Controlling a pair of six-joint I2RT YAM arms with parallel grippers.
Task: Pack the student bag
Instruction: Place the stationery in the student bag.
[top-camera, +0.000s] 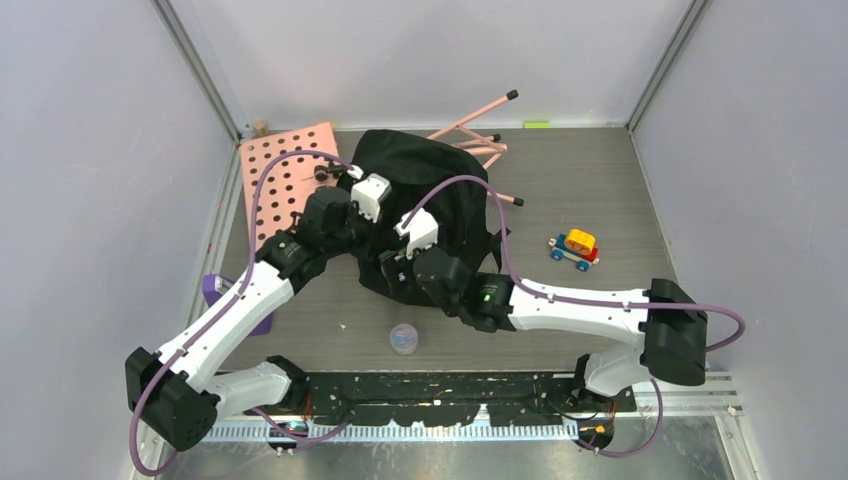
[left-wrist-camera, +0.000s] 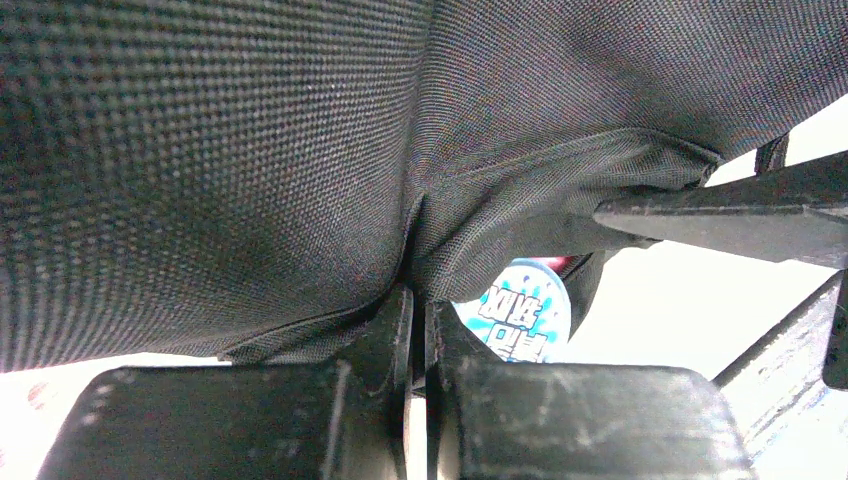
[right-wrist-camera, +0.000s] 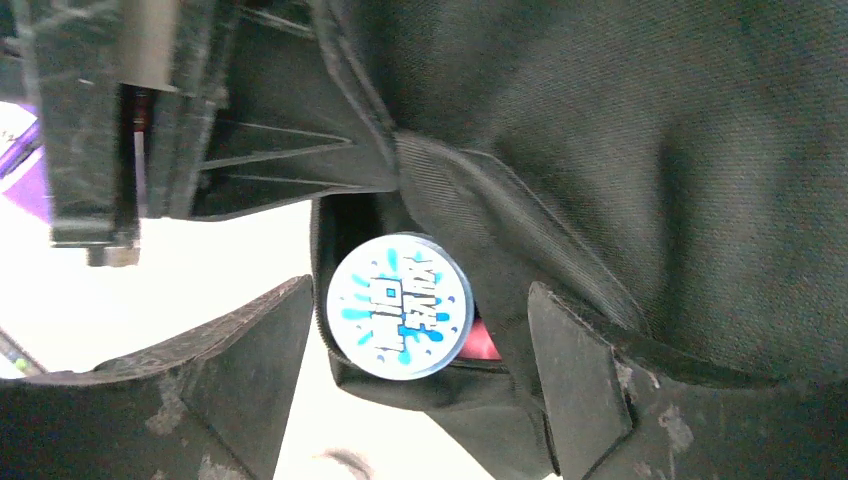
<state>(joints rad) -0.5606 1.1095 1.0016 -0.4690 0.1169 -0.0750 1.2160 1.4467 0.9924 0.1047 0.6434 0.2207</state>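
The student bag lies slumped in the middle of the table, black and soft. My left gripper is shut on a fold of the student bag's fabric at its near edge, holding a pocket mouth up. A round tin with a blue and white splash label sits inside that pocket opening, with something red behind it. My right gripper is open, and its fingers stand on either side of the pocket mouth without touching the tin. In the top view both grippers meet at the bag's front left.
A pink pegboard lies left of the bag and pink rods lie behind it. A toy car stands to the right. A purple object sits by the left arm. A small round container lies near the front edge.
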